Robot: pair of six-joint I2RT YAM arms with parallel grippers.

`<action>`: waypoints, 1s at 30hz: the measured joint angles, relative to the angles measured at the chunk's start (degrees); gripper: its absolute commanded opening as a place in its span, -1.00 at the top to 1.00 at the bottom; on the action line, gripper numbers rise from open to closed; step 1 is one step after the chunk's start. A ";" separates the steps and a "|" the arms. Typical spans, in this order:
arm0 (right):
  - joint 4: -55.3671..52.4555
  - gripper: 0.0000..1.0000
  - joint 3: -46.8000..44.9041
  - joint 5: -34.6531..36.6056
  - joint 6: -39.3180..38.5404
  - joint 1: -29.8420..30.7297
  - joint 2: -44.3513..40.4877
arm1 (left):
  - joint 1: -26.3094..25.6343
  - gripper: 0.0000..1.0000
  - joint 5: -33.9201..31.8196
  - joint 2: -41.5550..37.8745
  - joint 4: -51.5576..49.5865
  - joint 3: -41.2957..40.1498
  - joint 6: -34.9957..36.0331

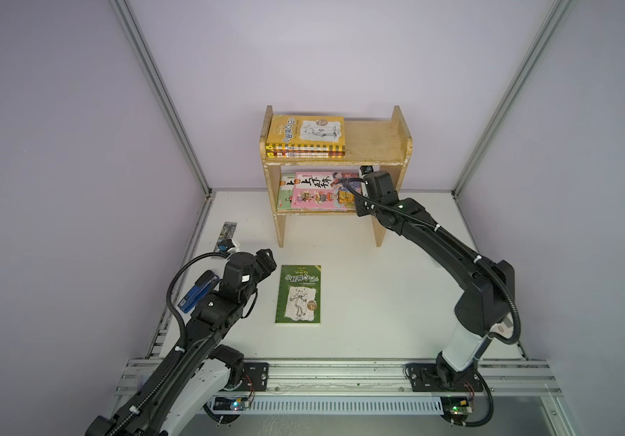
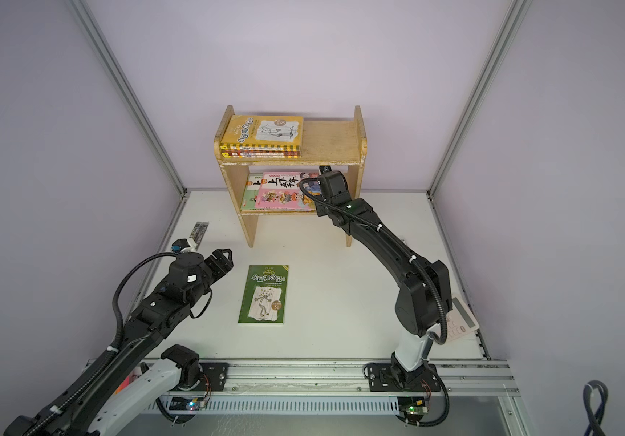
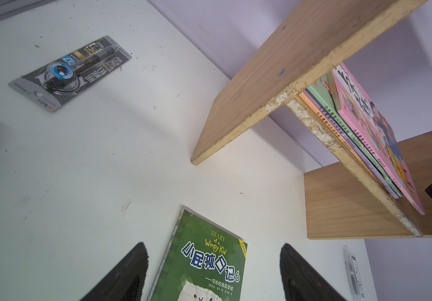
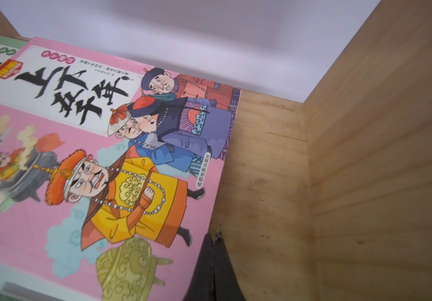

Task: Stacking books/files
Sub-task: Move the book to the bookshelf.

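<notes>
Pale lilac walls (image 1: 341, 56) close the space on three sides, meeting at two slanting grey metal posts (image 1: 160, 94). A white table (image 1: 378, 302), scuffed and speckled in places, fills the bottom of the booth. Near the rear wall stands a small two-tier wooden shelf unit (image 1: 373, 139) with chipped front edges. A grey metal rail (image 1: 341, 372) runs along the table's front. The light is soft and even, and the shadows are faint.

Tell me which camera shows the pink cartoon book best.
The right wrist view: the pink cartoon book fills about the left half of the frame, title sharp. Both top views show it small on the lower shelf, partly behind the right arm. The left wrist view sees it obliquely.
</notes>
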 measured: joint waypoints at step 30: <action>-4.39 0.73 9.57 -3.10 -1.18 -1.44 9.75 | 0.57 -0.65 -0.63 -3.65 -1.84 -1.40 0.02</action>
